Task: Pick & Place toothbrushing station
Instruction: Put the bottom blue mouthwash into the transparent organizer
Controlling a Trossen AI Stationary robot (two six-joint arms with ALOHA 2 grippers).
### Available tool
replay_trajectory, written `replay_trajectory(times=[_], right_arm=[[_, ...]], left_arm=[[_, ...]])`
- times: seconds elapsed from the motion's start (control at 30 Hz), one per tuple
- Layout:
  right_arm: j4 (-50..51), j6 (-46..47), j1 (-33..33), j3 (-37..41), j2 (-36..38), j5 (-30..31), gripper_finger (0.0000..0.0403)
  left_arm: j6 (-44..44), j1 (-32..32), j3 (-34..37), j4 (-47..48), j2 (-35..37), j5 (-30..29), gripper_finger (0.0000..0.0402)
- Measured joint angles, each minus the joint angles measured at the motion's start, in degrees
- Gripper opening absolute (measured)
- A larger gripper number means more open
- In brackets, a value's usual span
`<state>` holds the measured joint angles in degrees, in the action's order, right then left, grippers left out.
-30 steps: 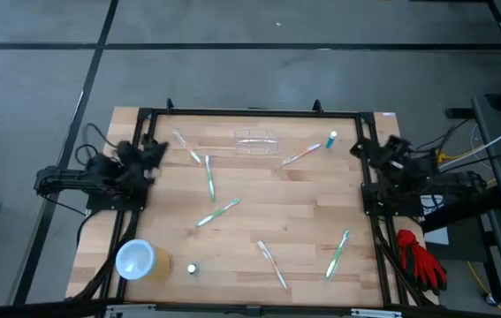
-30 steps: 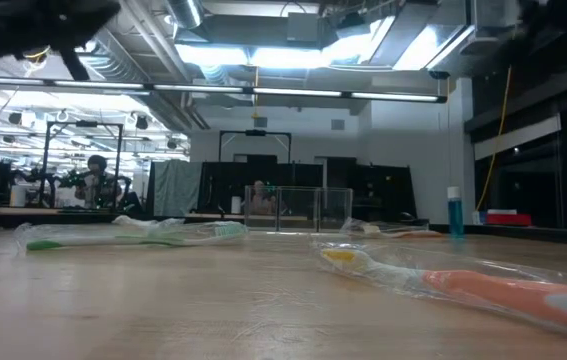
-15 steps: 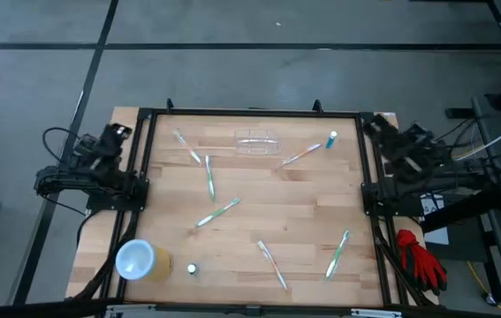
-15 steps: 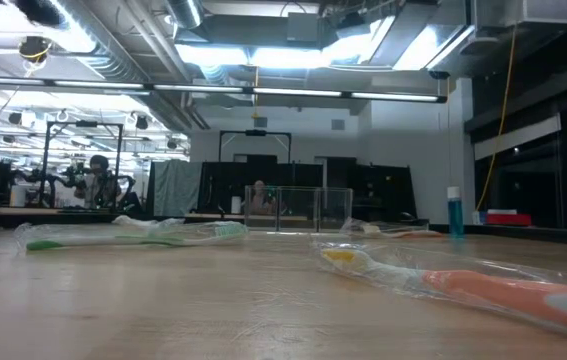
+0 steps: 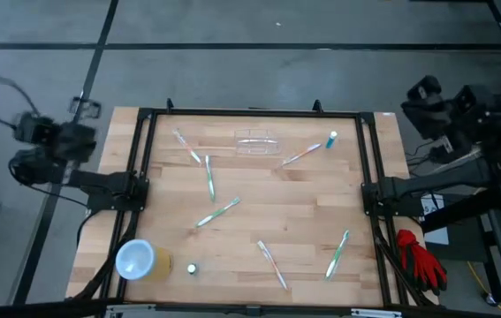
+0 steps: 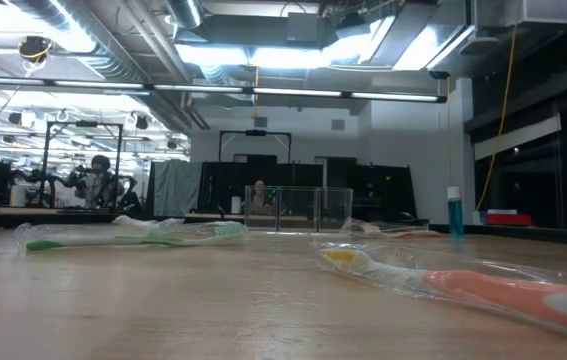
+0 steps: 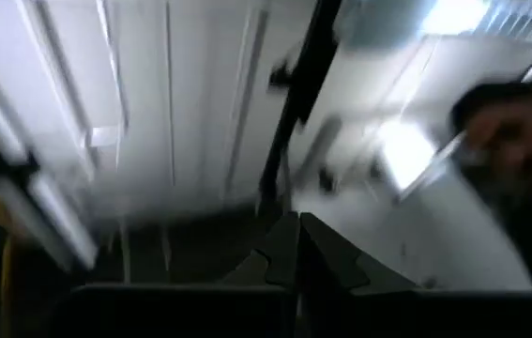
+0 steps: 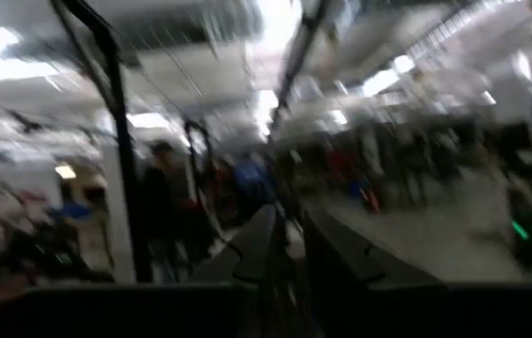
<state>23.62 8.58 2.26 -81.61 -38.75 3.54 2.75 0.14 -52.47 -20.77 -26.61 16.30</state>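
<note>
Left gripper [image 5: 42, 132]: hanging off the surface's left edge, out over the floor; its jaws are pressed together on nothing, seen in its own wrist view [image 7: 294, 253].
Right gripper [image 5: 427, 93]: hanging beyond the far right corner, clear of the frame; its jaws are showing a narrow gap [image 8: 289, 249] with nothing between them.
Toothbrushing station [image 5: 255, 141]: sitting empty at the far middle of the surface [image 5: 303, 190], upright and touching nothing; in the low view it is standing as a clear box [image 6: 298, 208] near the far edge.
Toothbrushes: lying scattered flat in their wrappers, one green-handled [image 5: 218, 212] near the centre, another [image 5: 300, 156] just right of the station, a pair at the near right.
White-capped blue tube [image 5: 331, 139]: standing upright to the right of the station.
Yellow cup [image 5: 142, 261]: resting at the near left corner, well apart from the station.
Why so: both arms are probably swinging clear so the whole surface is staying open to the overhead camera.
Stage: nothing is being held, so the picking looks not yet begun.
</note>
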Motion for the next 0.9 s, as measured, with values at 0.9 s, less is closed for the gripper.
replay_trajectory(times=[0.9], right_arm=[[66.4,27.6,0.0,-14.0,-13.1,8.3,0.0062]], left_arm=[[-59.3,-4.3,-10.3,94.0,-16.7,-6.4,0.0006]])
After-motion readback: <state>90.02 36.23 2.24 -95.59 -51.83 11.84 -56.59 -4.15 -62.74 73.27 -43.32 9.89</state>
